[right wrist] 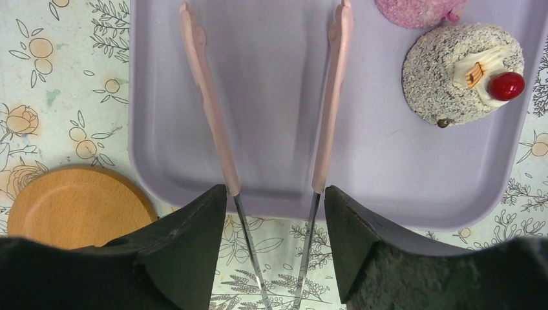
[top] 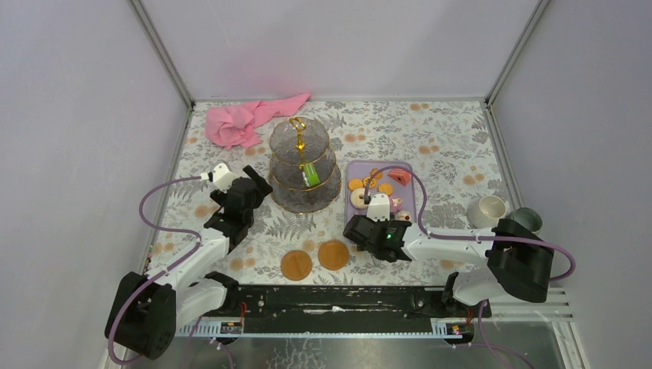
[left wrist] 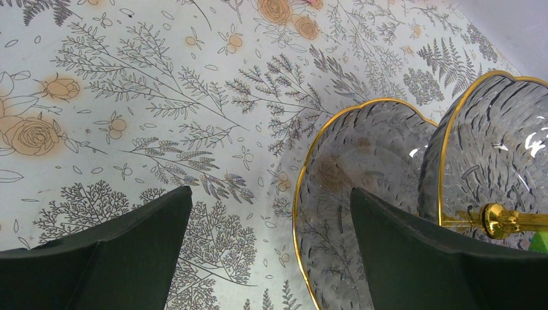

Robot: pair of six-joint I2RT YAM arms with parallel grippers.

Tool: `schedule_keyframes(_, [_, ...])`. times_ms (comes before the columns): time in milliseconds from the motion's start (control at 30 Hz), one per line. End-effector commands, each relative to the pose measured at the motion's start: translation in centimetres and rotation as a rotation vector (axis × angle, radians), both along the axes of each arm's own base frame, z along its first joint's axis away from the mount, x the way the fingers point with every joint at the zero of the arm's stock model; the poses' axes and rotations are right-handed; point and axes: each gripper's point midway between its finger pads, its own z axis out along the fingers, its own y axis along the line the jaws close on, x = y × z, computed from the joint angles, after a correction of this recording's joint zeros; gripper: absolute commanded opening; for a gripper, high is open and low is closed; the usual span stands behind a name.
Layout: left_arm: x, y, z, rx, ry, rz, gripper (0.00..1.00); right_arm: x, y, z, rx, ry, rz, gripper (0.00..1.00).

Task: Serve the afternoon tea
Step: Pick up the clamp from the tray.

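The three-tier glass stand point(top: 304, 165) with its gold stem point(left wrist: 504, 221) stands mid-table, and a green cake point(top: 309, 175) lies on a tier. My left gripper point(top: 257, 184) point(left wrist: 271, 213) is open just left of the stand, its right finger over the bottom tier's rim point(left wrist: 304, 194). My right gripper point(top: 361, 225) point(right wrist: 276, 194) is part open around the pink tongs point(right wrist: 333, 97), whose tips hang spread over the lilac tray point(right wrist: 271, 97). In the tray lie a white cupcake point(right wrist: 462, 71), orange biscuits point(top: 355, 184) and a doughnut point(top: 359, 198). A cream mug point(top: 487, 211) and a grey-green mug point(top: 527, 220) sit far right.
Two round wooden coasters point(top: 296, 264) point(top: 334, 254) lie near the front edge, one just left of the tray's near corner point(right wrist: 74, 203). A pink cloth point(top: 246, 119) is crumpled at the back left. Walls close in the table on three sides.
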Motion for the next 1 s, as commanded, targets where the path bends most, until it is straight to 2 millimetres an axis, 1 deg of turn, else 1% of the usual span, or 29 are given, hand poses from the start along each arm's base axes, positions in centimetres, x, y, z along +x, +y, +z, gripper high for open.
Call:
schedule_keyframes(0, [0.2,0.3,0.5,0.018,-0.03,0.019,1.0,0.3,0.0,0.1,0.011,-0.004,-0.015,0.64])
schedule_keyframes(333, [0.3,0.3,0.4,0.019,-0.028,0.018,1.0,0.0,0.0,-0.8,0.003,0.017,-0.009,0.66])
schedule_keyframes(567, [0.3,0.3,0.4,0.019,-0.027,0.019,1.0,0.1,-0.3,-1.1,0.004,0.025,-0.014,0.66])
schedule_keyframes(800, [0.2,0.3,0.4,0.019,-0.027,0.018,1.0,-0.1,-0.4,-1.6,0.007,0.039,-0.014,0.62])
schedule_keyframes(967, [0.3,0.2,0.4,0.02,-0.025,0.017,1.0,0.0,-0.3,-1.0,0.021,0.027,-0.013,0.53])
